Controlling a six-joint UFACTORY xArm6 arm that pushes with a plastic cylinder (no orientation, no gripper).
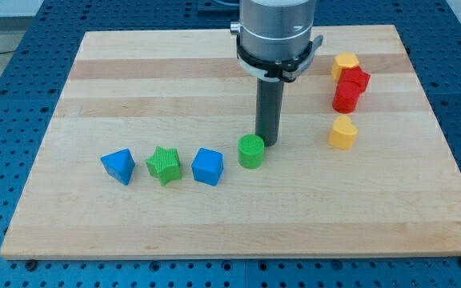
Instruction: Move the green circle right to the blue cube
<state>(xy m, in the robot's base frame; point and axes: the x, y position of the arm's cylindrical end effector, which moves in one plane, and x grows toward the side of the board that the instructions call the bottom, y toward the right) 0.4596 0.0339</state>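
The green circle [251,150] is a short cylinder near the board's middle. The blue cube [208,166] sits just to its left, a small gap between them. My tip [267,142] rests on the board at the circle's upper right edge, touching or almost touching it. The rod hangs from the grey arm head at the view's top.
A green star [164,165] and a blue triangular block [118,166] lie left of the cube in a row. At the view's right are a yellow block [345,64], two red blocks [350,88] and a yellow heart [342,133]. The wooden board [230,224] ends at blue perforated table.
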